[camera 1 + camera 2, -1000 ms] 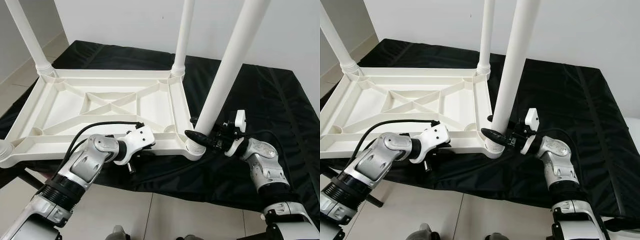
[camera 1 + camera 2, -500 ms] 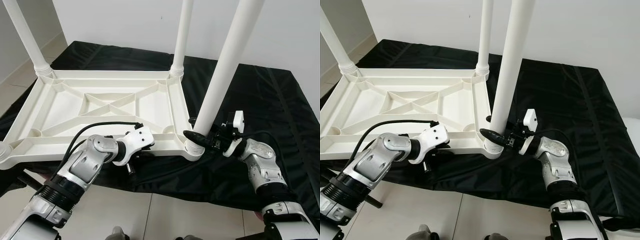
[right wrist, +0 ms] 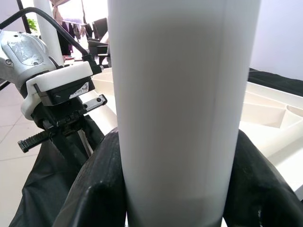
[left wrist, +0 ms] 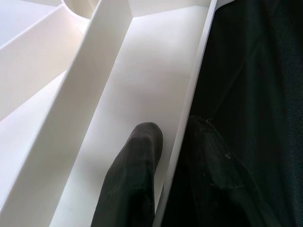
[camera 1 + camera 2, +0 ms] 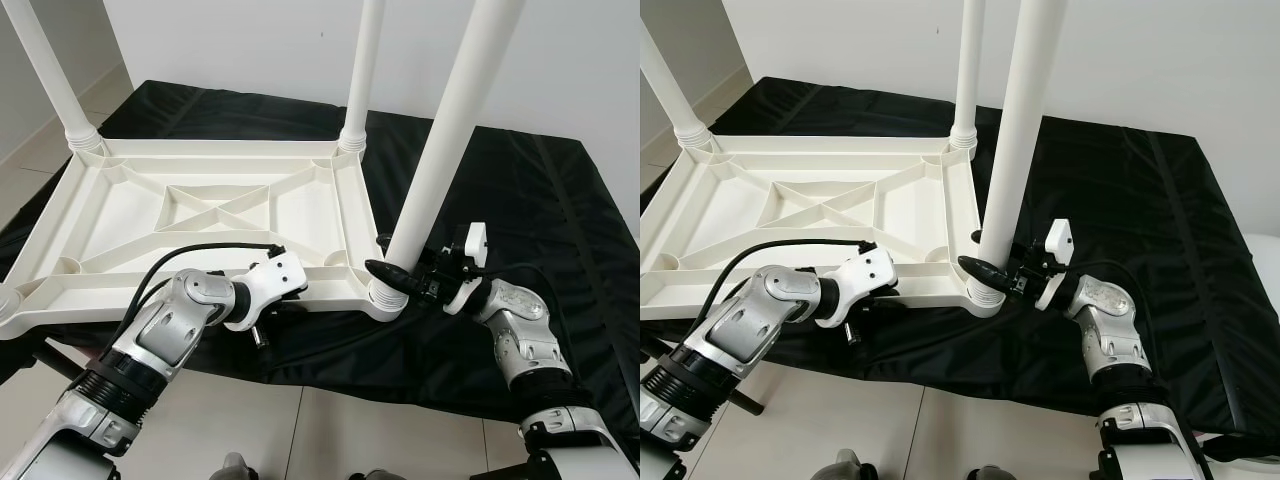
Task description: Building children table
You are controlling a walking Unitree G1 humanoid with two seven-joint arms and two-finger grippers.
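Observation:
A white plastic table top [image 5: 210, 210] lies upside down on a black cloth [image 5: 540, 200]. Its near-right leg [image 5: 445, 150] stands upright in the corner socket. My right gripper [image 5: 390, 275] is shut on this leg just above the socket; in the right wrist view the leg [image 3: 182, 109] sits between the two black fingers [image 3: 94, 189]. My left gripper [image 5: 285, 303] is shut on the table top's front rim [image 4: 182, 137], with one finger [image 4: 135, 179] inside the frame and the other outside it.
Two more legs stand upright, at the far-left corner [image 5: 50, 70] and the far-right corner [image 5: 362, 70]. The cloth hangs over the front edge above a tiled floor [image 5: 300, 430]. A white wall [image 5: 250, 40] is close behind.
My right wrist has edged slightly to the left at the leg's base. Both grips hold, and the table has not visibly moved.

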